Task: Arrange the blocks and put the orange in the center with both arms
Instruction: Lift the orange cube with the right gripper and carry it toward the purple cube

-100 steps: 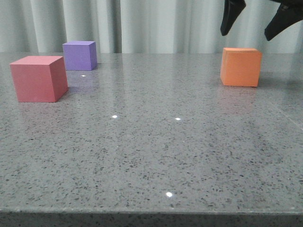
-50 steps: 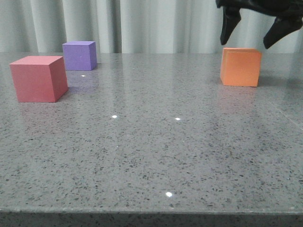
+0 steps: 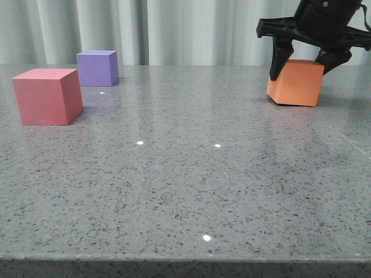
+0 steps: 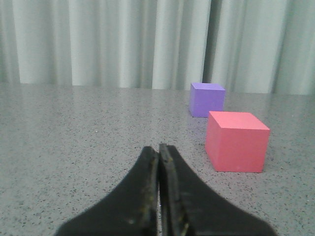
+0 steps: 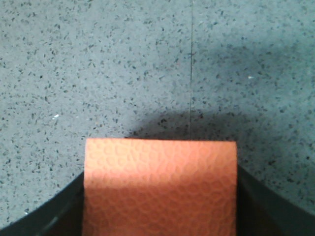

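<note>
Now we see the right gripper [image 3: 305, 62] pinching the tilted orange cube [image 3: 295, 83] between its 2 fingers. Our left gripper [image 4: 158, 196] sits pressed together, near the red-pink cube [image 4: 237, 141].

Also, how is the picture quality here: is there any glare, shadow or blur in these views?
Front view: sharp, with small bright glare spots on the table and a soft shadow beside the orange cube. Left wrist view: the closed left gripper looks soft, while the pink cube is clear. Right wrist view: a dark shadow lies on the table beyond the orange cube, whose dimpled texture is sharp.
</note>
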Tool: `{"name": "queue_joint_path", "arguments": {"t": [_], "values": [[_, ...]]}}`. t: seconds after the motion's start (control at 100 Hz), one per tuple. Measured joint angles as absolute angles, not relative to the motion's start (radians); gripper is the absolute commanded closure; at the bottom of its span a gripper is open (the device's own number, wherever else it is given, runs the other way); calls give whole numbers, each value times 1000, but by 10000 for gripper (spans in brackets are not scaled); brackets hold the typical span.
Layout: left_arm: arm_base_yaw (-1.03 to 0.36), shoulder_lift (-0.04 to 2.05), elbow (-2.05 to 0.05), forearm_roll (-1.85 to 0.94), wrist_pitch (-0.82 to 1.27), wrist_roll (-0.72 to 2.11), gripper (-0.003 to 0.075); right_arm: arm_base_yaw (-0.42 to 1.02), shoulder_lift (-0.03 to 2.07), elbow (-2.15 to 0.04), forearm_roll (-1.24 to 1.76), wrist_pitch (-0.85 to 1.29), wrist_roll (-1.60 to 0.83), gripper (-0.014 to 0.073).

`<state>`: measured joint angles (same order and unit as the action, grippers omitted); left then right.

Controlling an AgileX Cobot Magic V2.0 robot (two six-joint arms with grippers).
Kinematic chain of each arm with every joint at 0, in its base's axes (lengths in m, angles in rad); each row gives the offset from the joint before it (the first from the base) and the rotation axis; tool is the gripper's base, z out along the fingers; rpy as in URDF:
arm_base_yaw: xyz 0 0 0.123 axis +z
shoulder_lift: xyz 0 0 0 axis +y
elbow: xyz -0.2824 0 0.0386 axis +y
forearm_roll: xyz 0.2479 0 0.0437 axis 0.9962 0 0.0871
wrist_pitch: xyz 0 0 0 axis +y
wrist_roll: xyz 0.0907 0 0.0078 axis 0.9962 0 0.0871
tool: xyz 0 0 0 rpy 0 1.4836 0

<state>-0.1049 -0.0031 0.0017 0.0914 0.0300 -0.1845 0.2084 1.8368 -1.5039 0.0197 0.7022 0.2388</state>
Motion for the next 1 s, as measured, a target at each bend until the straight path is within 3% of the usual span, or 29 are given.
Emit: {"name": "queue_joint_path", "arguments": {"t": [0.4, 0.89, 1.0], "values": [[-105, -3, 2, 91, 30, -185, 741, 371, 1821, -1626, 21, 702, 256, 263], [-105, -3, 2, 91, 30, -185, 741, 539, 2104, -2024, 15, 823, 321, 261], [-105, -3, 2, 91, 30, -185, 741, 541, 2135, -2039, 10, 853, 322, 207]]}}
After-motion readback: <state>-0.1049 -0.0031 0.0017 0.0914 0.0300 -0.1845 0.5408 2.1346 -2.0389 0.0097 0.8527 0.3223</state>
